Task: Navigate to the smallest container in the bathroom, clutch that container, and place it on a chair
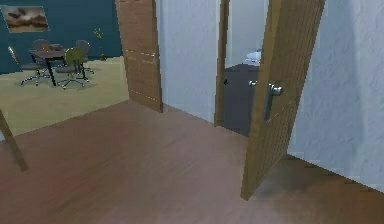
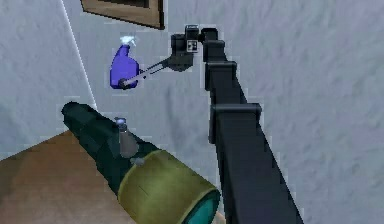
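Grey wall [image 2: 320,60], pincer [image 2: 140,77] holds bottle [image 2: 122,68], picture [image 2: 125,10] cropped

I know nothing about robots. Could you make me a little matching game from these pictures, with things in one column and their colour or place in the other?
Things:
1. spray bottle
2. door handle
3. telescope
4. dining table

Descriptions:
A. silver, on the open wooden door
B. blue, hanging at the far end of the arm, clear of every surface
C. far off, with chairs, before a teal wall
D. dark, with a gold band at its wide end

Pairs: 1-B, 2-A, 3-D, 4-C.
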{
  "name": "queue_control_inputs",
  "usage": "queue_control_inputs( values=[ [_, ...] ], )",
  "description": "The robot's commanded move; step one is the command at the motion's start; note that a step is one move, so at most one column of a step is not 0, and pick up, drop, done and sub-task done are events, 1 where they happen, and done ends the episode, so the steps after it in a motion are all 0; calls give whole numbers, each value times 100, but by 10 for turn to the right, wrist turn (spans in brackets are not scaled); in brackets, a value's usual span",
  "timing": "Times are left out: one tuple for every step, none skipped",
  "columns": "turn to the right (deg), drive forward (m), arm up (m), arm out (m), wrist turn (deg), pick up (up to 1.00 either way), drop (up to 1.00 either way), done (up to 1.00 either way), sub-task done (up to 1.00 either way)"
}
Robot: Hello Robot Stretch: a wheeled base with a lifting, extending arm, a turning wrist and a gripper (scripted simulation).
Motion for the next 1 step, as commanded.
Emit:
queue_control_inputs(
  values=[
    [0, 0, 0, 0, -450, 0, 0, 0, 0]
  ],
)
